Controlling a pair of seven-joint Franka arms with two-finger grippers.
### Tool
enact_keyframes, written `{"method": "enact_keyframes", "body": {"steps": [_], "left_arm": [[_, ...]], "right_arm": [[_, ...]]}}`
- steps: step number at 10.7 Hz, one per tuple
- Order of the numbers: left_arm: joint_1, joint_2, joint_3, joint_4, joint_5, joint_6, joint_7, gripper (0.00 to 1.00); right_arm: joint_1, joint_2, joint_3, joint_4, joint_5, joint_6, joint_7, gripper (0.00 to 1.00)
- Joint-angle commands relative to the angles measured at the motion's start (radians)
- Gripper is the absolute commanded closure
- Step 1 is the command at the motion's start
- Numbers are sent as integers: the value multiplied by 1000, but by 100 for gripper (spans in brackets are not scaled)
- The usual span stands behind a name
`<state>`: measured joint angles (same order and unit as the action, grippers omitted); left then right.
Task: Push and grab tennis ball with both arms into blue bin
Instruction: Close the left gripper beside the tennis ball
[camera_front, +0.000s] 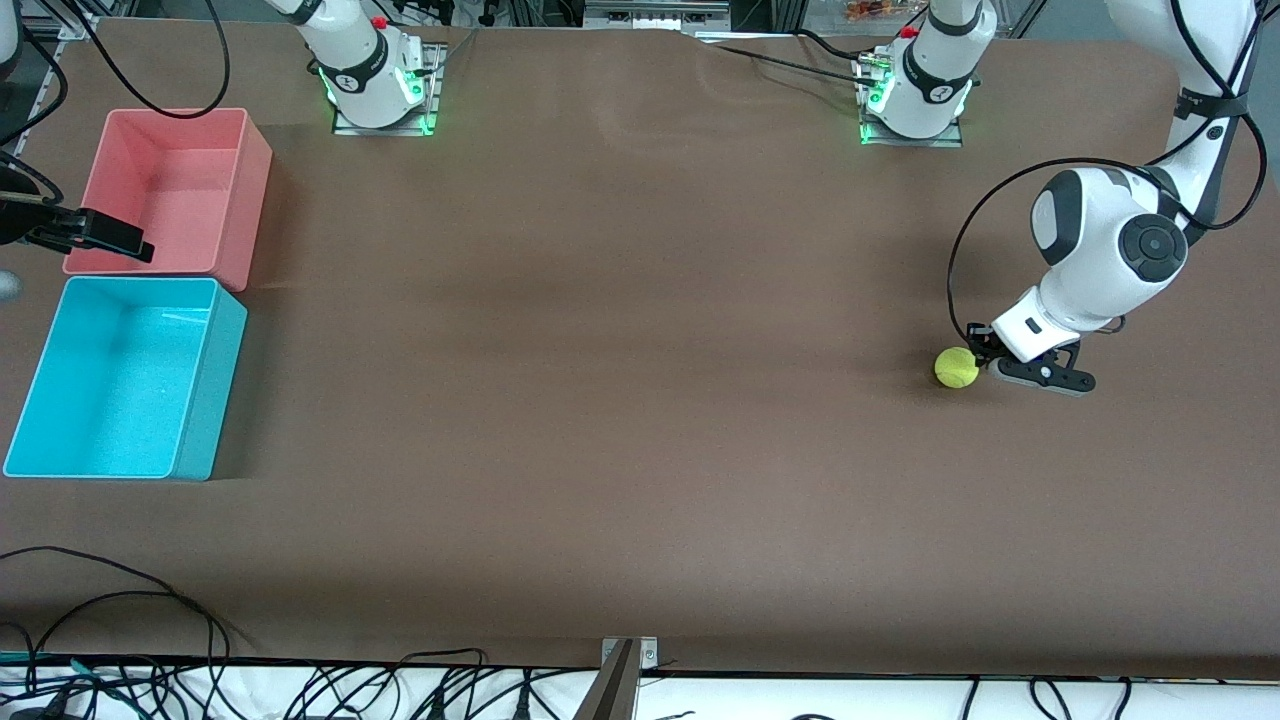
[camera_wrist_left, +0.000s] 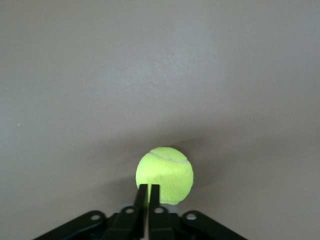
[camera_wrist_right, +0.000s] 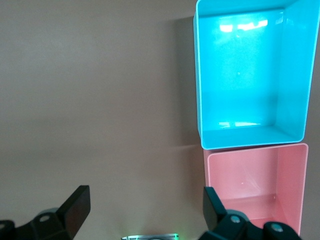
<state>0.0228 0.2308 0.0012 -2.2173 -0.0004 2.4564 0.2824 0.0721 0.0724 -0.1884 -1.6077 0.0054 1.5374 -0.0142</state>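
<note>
At the left arm's end of the brown table (camera_front: 640, 400), the small fuzzy yellow-green tennis ball (camera_front: 957, 367) sits below the left gripper (camera_front: 984, 353), whose fingers (camera_wrist_left: 143, 192) are pinched together. It should push gently toward nine o'clock, toward the turquoise plastic blue bin (camera_front: 205, 385), keeping the ball centered. The right gripper (camera_wrist_right: 145, 202) waits wide open over the pink plastic bin (camera_front: 255, 205).

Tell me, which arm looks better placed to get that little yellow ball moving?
The left. Its hand, fingers shut, hovers above and near the fuzzy yellow-green tennis ball. The right hand waits, open, by the turquoise plastic bin.
</note>
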Motion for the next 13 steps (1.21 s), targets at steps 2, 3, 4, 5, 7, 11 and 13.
{"method": "enact_keyframes", "body": {"steps": [2, 3, 4, 5, 7, 11, 13], "left_arm": [[14, -4, 25, -7, 17, -47, 463, 100], [16, -4, 43, -7, 17, -47, 623, 100], [17, 1, 61, -4, 17, -45, 785, 100], [17, 4, 77, -4, 16, -40, 899, 100], [17, 36, 88, 1, 29, 4, 1057, 100], [19, 102, 89, 4, 91, 153, 1257, 100], [26, 126, 89, 5, 74, 188, 1324, 100]], "right_arm": [[12, -2, -14, 8, -8, -8, -7, 0], [12, -2, -14, 8, -8, -8, -7, 0], [12, -2, -14, 8, -8, -8, -7, 0], [12, -2, -14, 8, -8, -10, -6, 0], [12, 0, -14, 8, -8, -10, -7, 0], [12, 1, -14, 8, -8, -10, -7, 0], [12, 3, -14, 8, -8, -10, -6, 0]]}}
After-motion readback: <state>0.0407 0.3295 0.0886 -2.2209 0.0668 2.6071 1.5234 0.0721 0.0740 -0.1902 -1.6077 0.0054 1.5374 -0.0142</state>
